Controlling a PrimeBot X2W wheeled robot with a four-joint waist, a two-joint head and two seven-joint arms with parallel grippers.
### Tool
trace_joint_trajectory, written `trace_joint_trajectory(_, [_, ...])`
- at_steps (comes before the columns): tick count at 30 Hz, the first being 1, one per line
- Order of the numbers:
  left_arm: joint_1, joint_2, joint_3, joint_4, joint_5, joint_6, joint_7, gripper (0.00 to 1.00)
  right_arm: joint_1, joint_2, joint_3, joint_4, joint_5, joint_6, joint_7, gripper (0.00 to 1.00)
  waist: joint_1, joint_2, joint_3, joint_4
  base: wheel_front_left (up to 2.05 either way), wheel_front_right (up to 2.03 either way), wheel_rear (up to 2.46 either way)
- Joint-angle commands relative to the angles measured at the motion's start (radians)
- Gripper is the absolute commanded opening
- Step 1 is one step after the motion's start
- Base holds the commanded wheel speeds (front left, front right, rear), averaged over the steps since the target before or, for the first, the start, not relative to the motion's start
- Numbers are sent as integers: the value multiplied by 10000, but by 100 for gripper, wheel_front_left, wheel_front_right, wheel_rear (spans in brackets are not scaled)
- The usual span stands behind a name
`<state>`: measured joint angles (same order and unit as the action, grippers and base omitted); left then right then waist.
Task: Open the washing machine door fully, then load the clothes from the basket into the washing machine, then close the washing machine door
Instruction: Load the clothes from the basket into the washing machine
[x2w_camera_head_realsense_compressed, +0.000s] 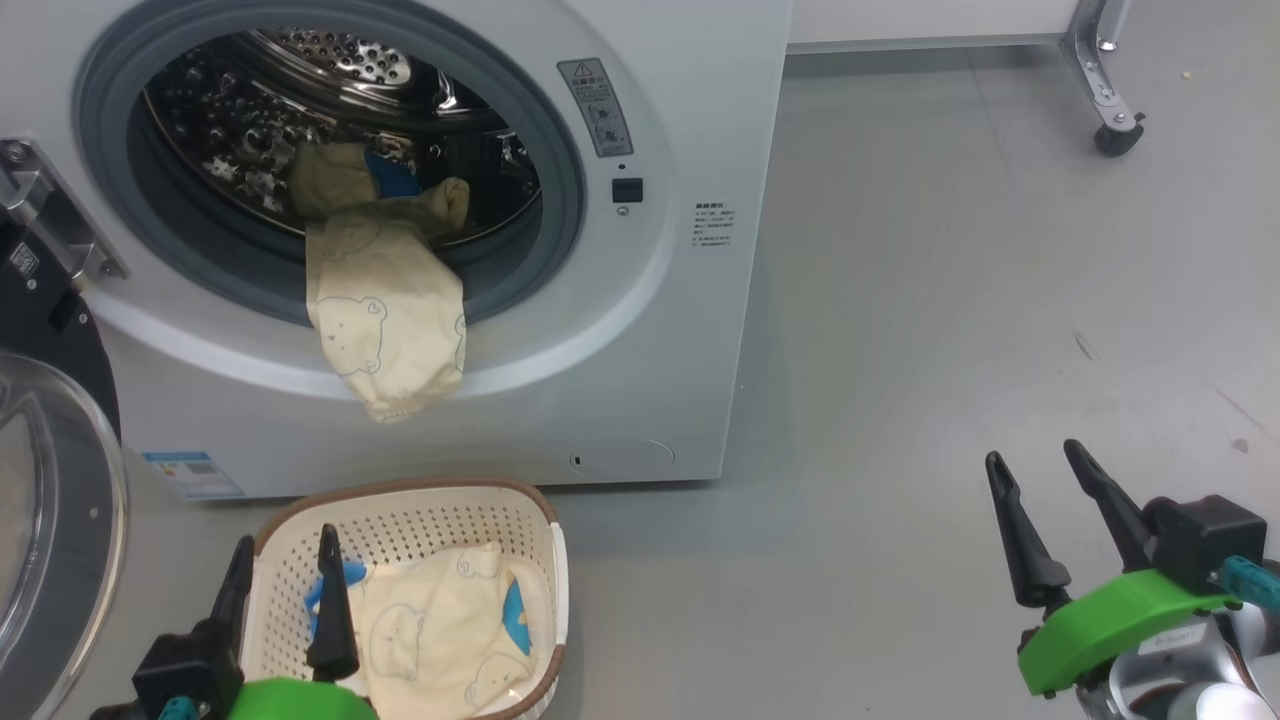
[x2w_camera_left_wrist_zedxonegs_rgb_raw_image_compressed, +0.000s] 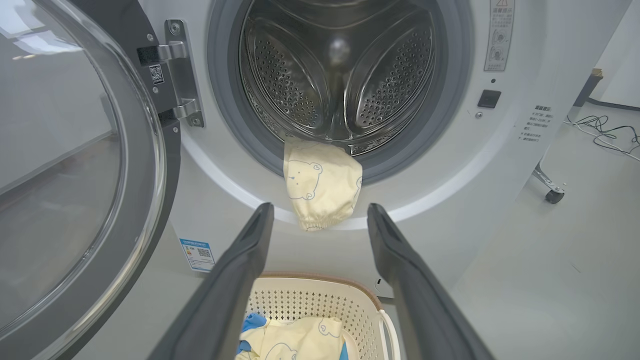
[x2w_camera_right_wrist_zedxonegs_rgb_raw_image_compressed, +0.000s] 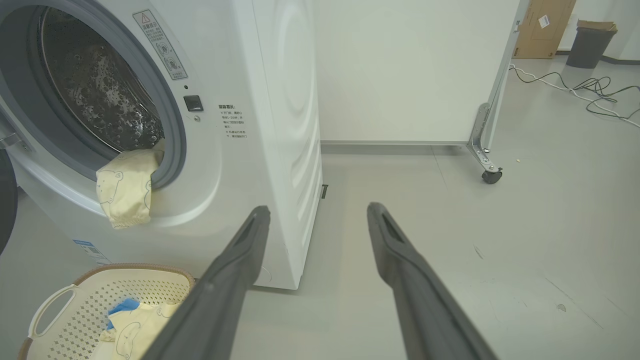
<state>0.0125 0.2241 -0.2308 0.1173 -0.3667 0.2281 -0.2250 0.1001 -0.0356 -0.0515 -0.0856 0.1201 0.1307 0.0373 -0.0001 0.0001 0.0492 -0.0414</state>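
Far left: washing machine door (x2w_camera_head_realsense_compressed: 50, 520), standing wide open on its steel hinge (x2w_camera_head_realsense_compressed: 50, 215). Clear glass bowl bulges out into the room. Black rim cut off by the picture's edge.

Just right of that: left gripper (x2w_camera_head_realsense_compressed: 286, 540), fingers spread and empty, tips pointing up toward the machine. In the head view, sits at the left wall of the basket (x2w_camera_head_realsense_compressed: 420, 525), one finger outside the brown rim, the other over the inside. Cannot tell whether either touches the plastic.

Inside the basket: garment in the basket (x2w_camera_head_realsense_compressed: 440, 620), pale yellow, bunched against the right and near walls, blue patches at both sides. Long axis hard to tell.

Above: washing machine (x2w_camera_head_realsense_compressed: 650, 330), mouth open, grey gasket (x2w_camera_head_realsense_compressed: 560, 200) ringing the steel drum (x2w_camera_head_realsense_compressed: 330, 60). Draped garment (x2w_camera_head_realsense_compressed: 385, 320) starts inside the drum, crosses the gasket's lower lip and hangs down the white front. Long axis close to vertical, elastic cuffed end pointing down, ending clear above the basket's far rim.

Right of the machine's edge: bare grey floor (x2w_camera_head_realsense_compressed: 900, 300), wide open room.

Low right: right gripper (x2w_camera_head_realsense_compressed: 1033, 455), fingers parted, grasping nothing, tips pointing up and slightly left, over the floor, well apart from machine and basket.

Far upper right: caster (x2w_camera_head_realsense_compressed: 1117, 135) at the foot of a metal leg.
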Motion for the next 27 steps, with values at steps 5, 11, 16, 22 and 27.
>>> trace_joint_trajectory(5, [-162, 49, 287, -393, 52, 106, 50, 100, -209, -193, 210, -527, -64, 0, 120, 100, 1, -1, -138, 30, 0, 0, 0])
trace_joint_trajectory(11, [-148, 91, 273, -426, 55, 180, 84, 100, -153, -189, 257, -590, -42, 0, 153, 100, 1, -1, -139, 13, 0, 0, 0])
trace_joint_trajectory(16, [-176, 123, 253, -405, 52, 219, 105, 100, -134, -177, 247, -590, 18, 0, 134, 100, 1, -1, -129, -21, 0, 0, 0])
trace_joint_trajectory(22, [-258, 181, 218, -374, 85, 275, 155, 100, -138, -164, 309, -568, 66, 0, 94, 100, 1, -1, -22, -69, 0, 0, 0])
trace_joint_trajectory(27, [-472, 167, 176, -200, -12, 231, 306, 100, -234, -157, 338, -552, 106, 0, 46, 100, 1, -1, 181, -143, 0, 0, 0])
